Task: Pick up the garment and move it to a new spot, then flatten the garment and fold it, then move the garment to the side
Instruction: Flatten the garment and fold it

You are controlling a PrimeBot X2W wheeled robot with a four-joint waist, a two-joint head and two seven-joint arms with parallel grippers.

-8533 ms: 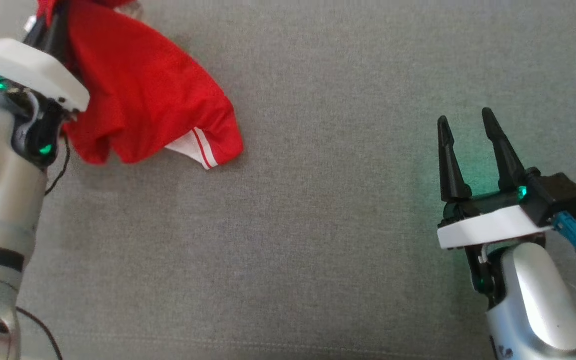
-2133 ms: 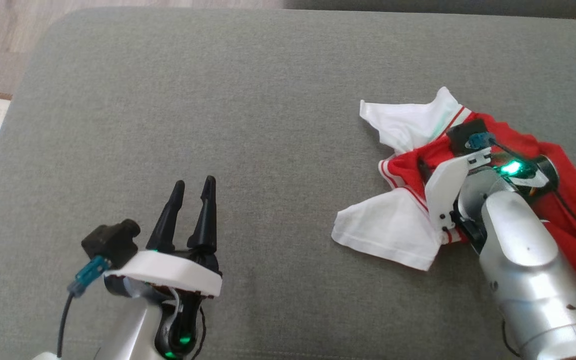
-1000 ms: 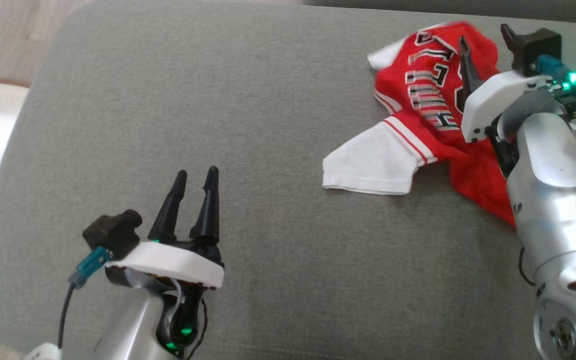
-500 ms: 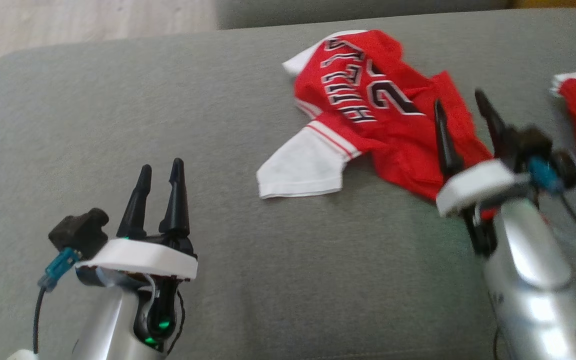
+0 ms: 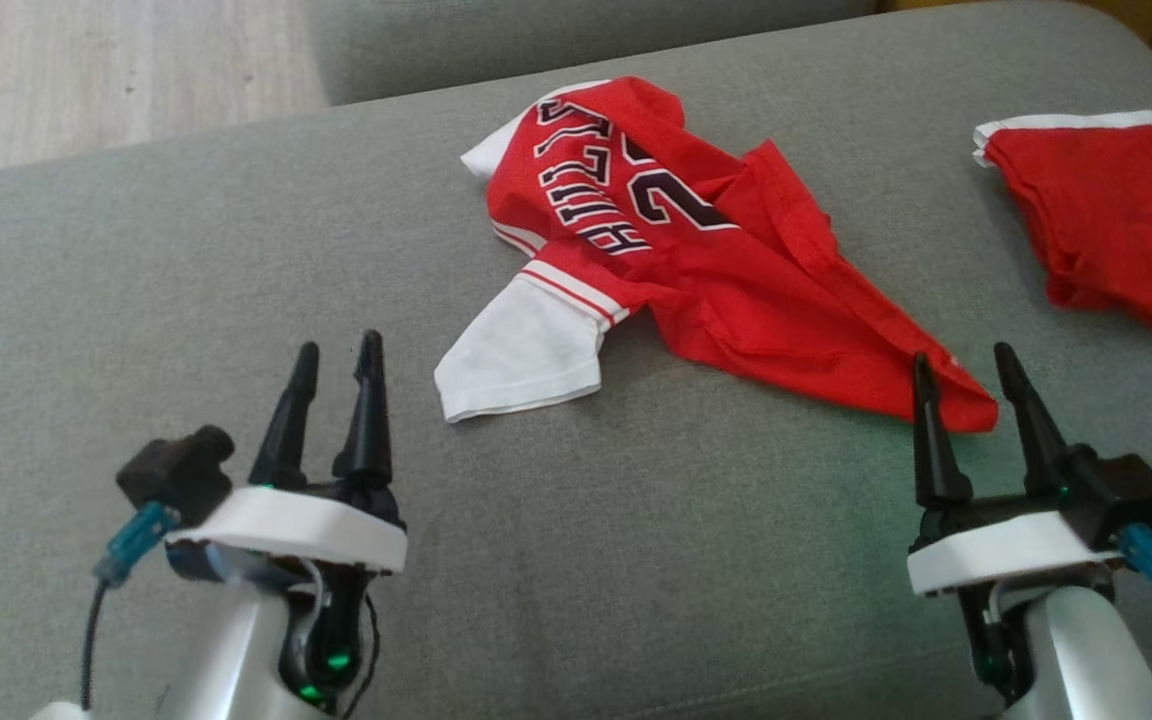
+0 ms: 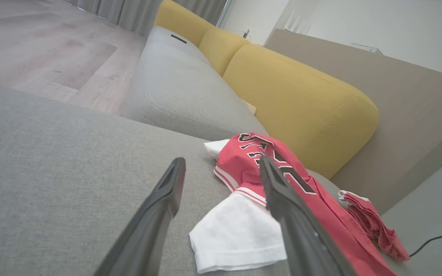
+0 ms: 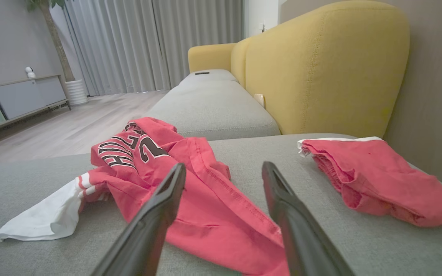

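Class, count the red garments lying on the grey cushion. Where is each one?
2. A crumpled red jersey with white sleeves lies at centre; a smaller red garment lies to its right. None seems hidden.

jersey [image 5: 726, 280], red cloth [image 5: 1106, 215] on grey cushion [image 5: 636, 570]

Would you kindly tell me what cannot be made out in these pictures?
Jersey lettering, head view: folds break up the word and number.
Jersey's far sleeve, head view: tucked behind the body, a white corner showing.
Second red garment, head view: cropped by the right edge; bunched, kind unclear.
Jersey number, left wrist view: crossed by the left gripper.
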